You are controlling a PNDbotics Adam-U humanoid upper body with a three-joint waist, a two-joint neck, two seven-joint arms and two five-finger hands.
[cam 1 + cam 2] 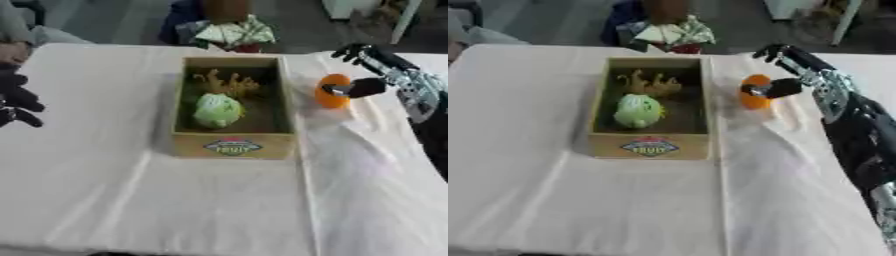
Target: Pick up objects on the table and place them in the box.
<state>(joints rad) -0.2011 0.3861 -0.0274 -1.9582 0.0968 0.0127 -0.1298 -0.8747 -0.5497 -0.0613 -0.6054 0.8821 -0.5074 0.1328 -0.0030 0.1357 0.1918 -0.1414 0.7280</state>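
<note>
Right eye view: the right hand (785,82) is reaching with open fingers for a round, smooth orange object (753,98) resting on the table just beside the box (651,145), presumably for carrying over its wall. Beyond the fingers, inside the shallow wooden box, a pale green rounded item (638,110) and a knobbly tan piece (651,83) are lying. The left hand (16,102) is raised near the cloth-covered worktop's (131,200) edge, fingers relaxed.

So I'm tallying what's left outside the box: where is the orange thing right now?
The orange thing is just right of the box, near its far right corner, resting by the right robot hand on the white tablecloth.
</note>
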